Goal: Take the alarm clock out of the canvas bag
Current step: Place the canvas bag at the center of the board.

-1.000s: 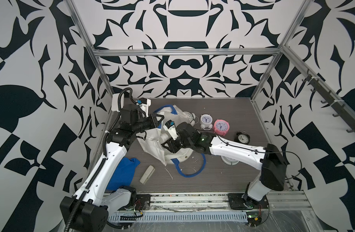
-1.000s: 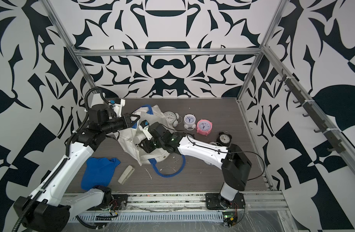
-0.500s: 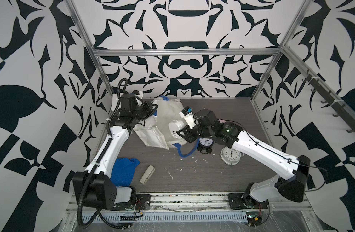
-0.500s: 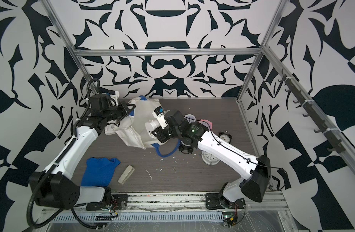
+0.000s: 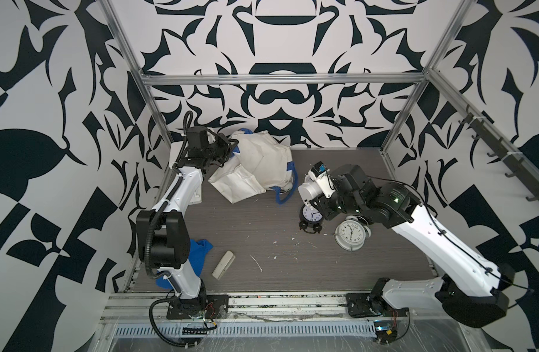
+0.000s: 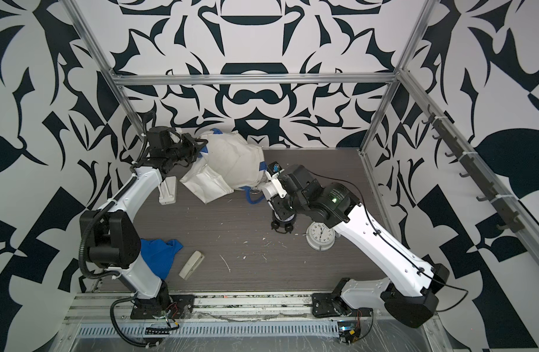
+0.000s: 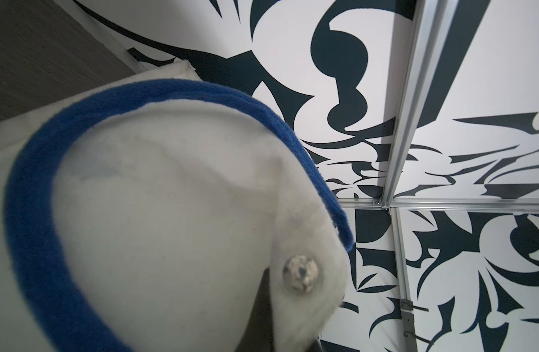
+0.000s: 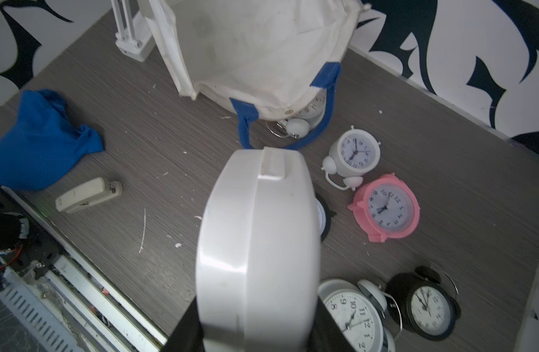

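The off-white canvas bag [image 5: 259, 164] with blue straps hangs at the back left, its lower end on the table. My left gripper [image 5: 228, 149] is shut on its rim; in the left wrist view the cloth [image 7: 170, 213] and a blue strap [image 7: 33, 213] fill the frame in front of the gripper [image 7: 289, 329]. My right gripper [image 5: 315, 186] is shut on a round white alarm clock [image 5: 307, 192], held in the air outside the bag, to the right of its mouth. In the right wrist view this clock [image 8: 259, 243] stands edge-on between the jaws. Another white clock [image 8: 304, 119] peeks from under the bag's rim.
Several clocks lie on the table under and beside the right arm: a black one [image 5: 311, 216], a large white one [image 5: 352, 236], a small white one [image 8: 353, 152], a pink one [image 8: 387, 210]. A blue cloth [image 5: 201, 253] and a beige stapler [image 5: 223, 264] lie front left.
The left gripper has raised the bag toward the back left corner. The right gripper has drawn the white clock out of the bag and carried it to the right.
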### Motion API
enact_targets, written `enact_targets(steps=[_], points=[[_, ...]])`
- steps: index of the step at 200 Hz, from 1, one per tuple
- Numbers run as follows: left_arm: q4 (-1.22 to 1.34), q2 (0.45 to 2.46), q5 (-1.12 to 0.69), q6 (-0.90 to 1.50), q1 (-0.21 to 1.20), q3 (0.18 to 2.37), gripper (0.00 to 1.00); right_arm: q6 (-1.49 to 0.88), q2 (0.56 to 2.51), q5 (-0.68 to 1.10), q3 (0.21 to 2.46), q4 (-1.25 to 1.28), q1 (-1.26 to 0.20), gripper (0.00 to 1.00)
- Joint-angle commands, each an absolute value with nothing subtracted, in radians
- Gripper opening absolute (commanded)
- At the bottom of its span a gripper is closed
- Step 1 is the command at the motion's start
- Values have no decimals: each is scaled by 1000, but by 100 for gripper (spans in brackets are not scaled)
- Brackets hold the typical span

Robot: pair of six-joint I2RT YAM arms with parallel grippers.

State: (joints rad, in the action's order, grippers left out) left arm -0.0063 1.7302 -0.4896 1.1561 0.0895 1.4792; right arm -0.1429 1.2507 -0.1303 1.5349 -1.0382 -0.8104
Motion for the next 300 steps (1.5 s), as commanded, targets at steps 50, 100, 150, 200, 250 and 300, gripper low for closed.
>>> enact_targets(steps=[50, 100, 150, 200, 250, 300], points=[[58, 1723, -434, 1287, 43, 1463, 19, -178, 1231, -244, 1363, -1115, -809, 36], [-154, 1716, -374, 1176, 9, 1502, 50, -202, 1268, -220, 1275, -1063, -810, 36], [-382, 1735, -301, 1024, -15, 1610, 67, -244, 1346, -264, 1224, -997, -838, 35], [-544, 1748, -215, 882, -24, 1726, 76, -333, 1496, -419, 1266, -1051, -934, 35], [-559, 1730, -227, 831, -25, 1764, 77, -408, 1632, -474, 1350, -1085, -1023, 35], [-602, 1627, -266, 771, -39, 1788, 78, -439, 1786, -499, 1506, -1110, -1097, 35]])
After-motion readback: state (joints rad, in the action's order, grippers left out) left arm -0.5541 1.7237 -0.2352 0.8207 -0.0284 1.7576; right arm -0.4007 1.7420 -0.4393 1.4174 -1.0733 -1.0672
